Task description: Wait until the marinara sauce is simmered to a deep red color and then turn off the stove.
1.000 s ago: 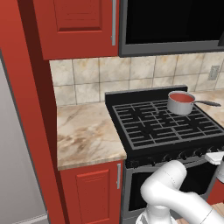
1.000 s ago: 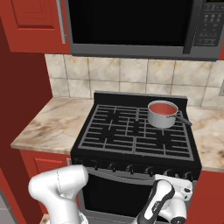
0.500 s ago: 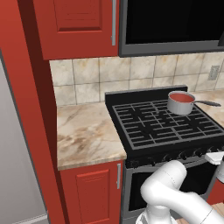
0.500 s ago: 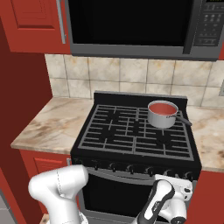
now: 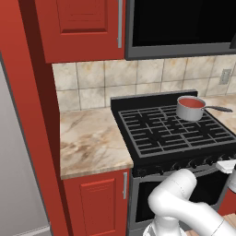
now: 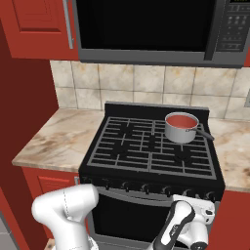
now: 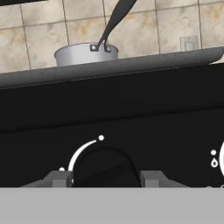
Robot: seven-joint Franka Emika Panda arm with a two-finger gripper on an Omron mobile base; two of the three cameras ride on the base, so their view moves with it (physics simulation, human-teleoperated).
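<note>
The marinara sauce [image 5: 191, 102] [image 6: 181, 120] is a smooth red disc in a small grey saucepan [image 5: 188, 111] [image 6: 180, 132] on the back right burner of the black stove [image 5: 171, 132] [image 6: 144, 147]. In the hand view the saucepan [image 7: 85, 55] rises above the stove's front edge and its wall hides the sauce. My gripper [image 7: 105, 178] is low at the stove front, shut on a dark round knob [image 7: 105, 167], with one fingertip [image 7: 59, 178] on each side. My white hand [image 6: 196, 218] sits at the right end of the knob row.
A black microwave [image 6: 146, 24] hangs over the stove. Marble counter lies to the left [image 5: 90, 143] [image 6: 53, 141] and to the right [image 6: 237, 146]. Red cabinets [image 5: 83, 27] stand above and below. A neighbouring knob's white markings [image 7: 214, 161] show at the right.
</note>
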